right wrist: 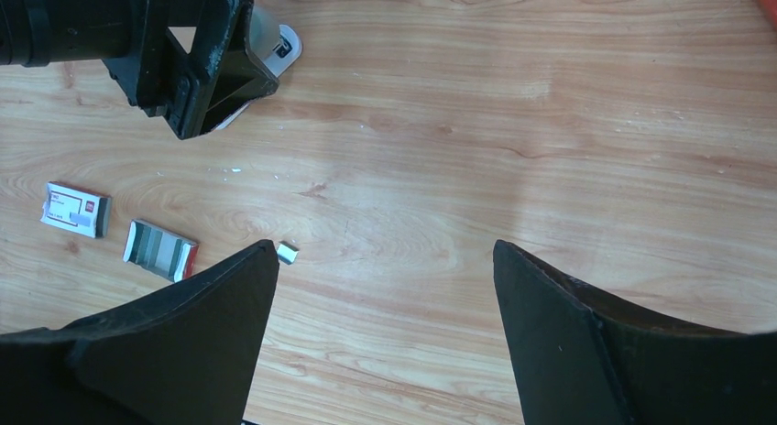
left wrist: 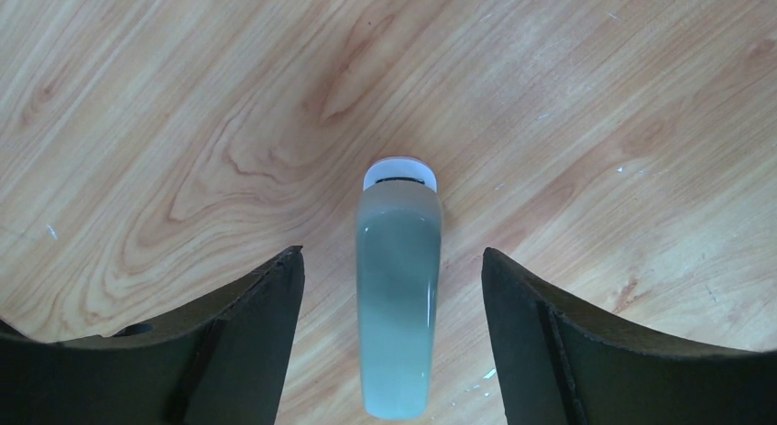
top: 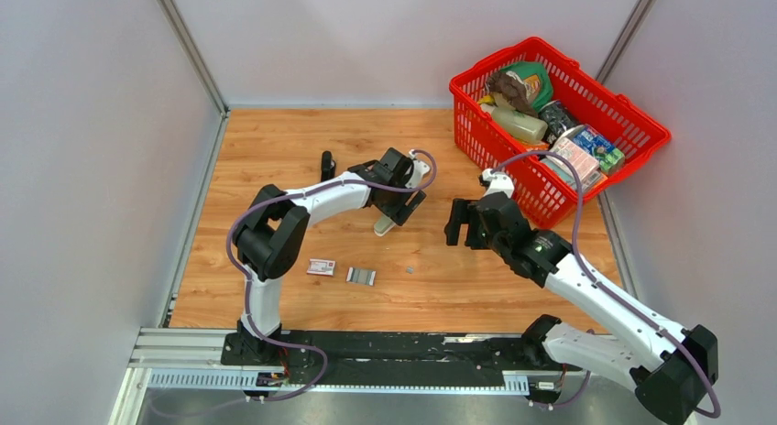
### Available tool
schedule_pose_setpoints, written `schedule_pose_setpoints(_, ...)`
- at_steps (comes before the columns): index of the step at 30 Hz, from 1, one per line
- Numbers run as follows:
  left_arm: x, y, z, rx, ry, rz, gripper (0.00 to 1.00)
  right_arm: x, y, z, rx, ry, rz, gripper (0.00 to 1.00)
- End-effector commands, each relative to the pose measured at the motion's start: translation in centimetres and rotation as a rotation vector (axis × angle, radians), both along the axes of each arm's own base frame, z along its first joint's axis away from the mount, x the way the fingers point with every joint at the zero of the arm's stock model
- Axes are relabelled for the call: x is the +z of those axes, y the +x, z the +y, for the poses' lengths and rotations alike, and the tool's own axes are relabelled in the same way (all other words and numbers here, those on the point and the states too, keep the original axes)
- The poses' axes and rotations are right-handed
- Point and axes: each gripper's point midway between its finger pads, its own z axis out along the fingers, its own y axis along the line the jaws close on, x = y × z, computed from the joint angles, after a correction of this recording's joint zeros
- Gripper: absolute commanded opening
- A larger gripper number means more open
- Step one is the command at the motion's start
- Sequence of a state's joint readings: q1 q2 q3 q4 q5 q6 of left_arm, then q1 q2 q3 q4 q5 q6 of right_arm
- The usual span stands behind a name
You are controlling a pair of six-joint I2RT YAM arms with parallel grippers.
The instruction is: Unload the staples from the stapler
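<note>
1. One black stapler is on the wooden worktop, just beyond the left arm's forearm and apart from both end effectors. In the top view its long axis runs near to far. It is too small to tell which end is the front.
2. One loose silvery staple piece lies alone near the middle of the worktop, just beside the tip of one finger in the right wrist view.
3. One white-and-red box and one open tray with silvery-grey ribbed contents lie side by side, close together, near the left arm's base.
4. One pale grey stapler lies flat with its white-capped end pointing away from the wrist.
5. The left end effector has its fingers spread wide on either side of this stapler, with a gap on each side, and it grips nothing.
6. The right end effector is also spread wide and empty, over bare wood.
7. One red basket of groceries sits at the far right corner.
</note>
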State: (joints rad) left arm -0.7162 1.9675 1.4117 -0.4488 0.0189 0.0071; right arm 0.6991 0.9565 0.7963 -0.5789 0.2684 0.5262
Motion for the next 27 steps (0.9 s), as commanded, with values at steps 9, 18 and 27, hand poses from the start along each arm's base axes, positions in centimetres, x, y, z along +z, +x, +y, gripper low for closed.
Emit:
schedule_pose_setpoints(9, 1.2, 1.8, -1.6, -0.054, -0.043, -0.048, 0.71, -0.5, 0.8, 1.0, 0.011, 0.015, -0.006, 0.9)
schedule_pose_setpoints(18, 1.8, 1.8, -2.1, -0.07, -0.062, -0.043, 0.53, -0.8, 1.0, 1.3, 0.015, 0.016, -0.002, 0.89)
schedule_pose_setpoints(27, 2.7, 1.2, -1.2, -0.053, -0.049, -0.049, 0.06, -0.2, 0.6, 1.3, 0.016, 0.042, -0.004, 0.87)
